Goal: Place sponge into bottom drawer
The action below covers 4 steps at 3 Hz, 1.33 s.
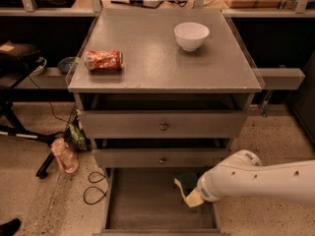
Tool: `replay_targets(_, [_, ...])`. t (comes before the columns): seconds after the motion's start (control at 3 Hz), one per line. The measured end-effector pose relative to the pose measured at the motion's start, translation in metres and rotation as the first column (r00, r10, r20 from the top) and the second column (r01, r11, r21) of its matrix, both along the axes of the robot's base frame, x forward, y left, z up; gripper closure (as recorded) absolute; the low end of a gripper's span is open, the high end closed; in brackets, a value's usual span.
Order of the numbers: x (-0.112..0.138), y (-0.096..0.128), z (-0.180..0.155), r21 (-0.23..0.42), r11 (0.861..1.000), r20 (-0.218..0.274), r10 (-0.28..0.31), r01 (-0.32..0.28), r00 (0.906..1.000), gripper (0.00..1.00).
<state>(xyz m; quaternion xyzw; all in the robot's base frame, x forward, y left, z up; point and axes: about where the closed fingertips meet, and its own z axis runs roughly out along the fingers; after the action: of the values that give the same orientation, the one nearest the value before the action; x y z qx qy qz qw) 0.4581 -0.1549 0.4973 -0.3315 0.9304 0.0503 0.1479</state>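
The sponge (187, 186), pale yellow foam with a dark green layer, hangs tilted over the right part of the open bottom drawer (142, 200). My gripper (198, 194) is at the tip of the white arm that reaches in from the right. It is shut on the sponge and holds it just above the drawer's flat floor, near the right side wall. The arm's wrist hides most of the gripper.
Two shallower drawers with round knobs (163, 126) are closed above. On the cabinet top (157, 77) sit a white bowl (191, 35) and an orange-red drink can (103, 60). A plastic bottle (65, 156) and cables (96, 188) lie on the floor at the left.
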Motion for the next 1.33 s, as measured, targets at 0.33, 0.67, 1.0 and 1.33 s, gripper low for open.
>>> replay_targets(0.33, [0.000, 0.000, 0.000, 0.000, 1.000, 0.000, 0.000, 0.000, 1.0000, 1.00])
replay_targets(0.67, [0.009, 0.000, -0.014, 0.023, 1.000, -0.001, -0.016, 0.016, 0.9999, 1.00])
replay_targets(1.0, [0.025, -0.002, -0.031, 0.035, 0.999, -0.004, -0.025, 0.025, 0.9997, 1.00])
replay_targets(1.33, [0.039, -0.005, -0.048, 0.052, 0.998, -0.011, -0.040, 0.040, 0.9992, 1.00])
